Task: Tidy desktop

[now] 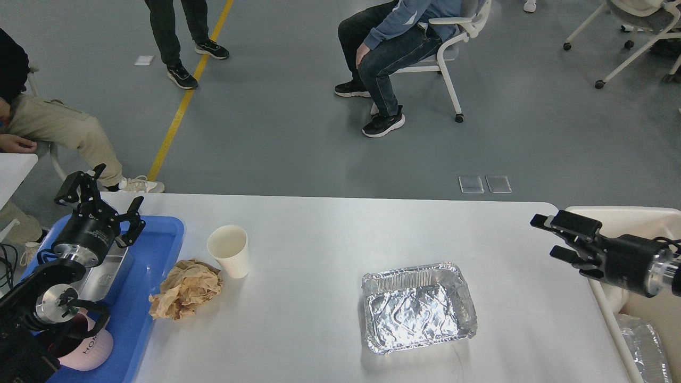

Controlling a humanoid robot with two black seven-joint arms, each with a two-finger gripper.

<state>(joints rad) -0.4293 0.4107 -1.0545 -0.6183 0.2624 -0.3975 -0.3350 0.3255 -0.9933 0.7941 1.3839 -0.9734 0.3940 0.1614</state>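
Head view shows the desktop (319, 234) as a wide white surface that fills the lower half of the picture. Nearest on it lies an empty foil tray (418, 307), right of the middle. To the left is a crumpled brown paper (185, 289), and just behind it a white paper cup (229, 250) stands upright. At the left edge a blue tray (151, 276) holds a metal box (106, 271) and a pink mug (88, 348). The left gripper (101, 198) hovers above this tray, its fingers spread wide and empty. The right gripper (548, 236) reaches in over the right edge of the table, beside a cream bin (633, 215), its fingers also apart and holding nothing. Behind the table, people sit and stand on the grey floor (276, 122).
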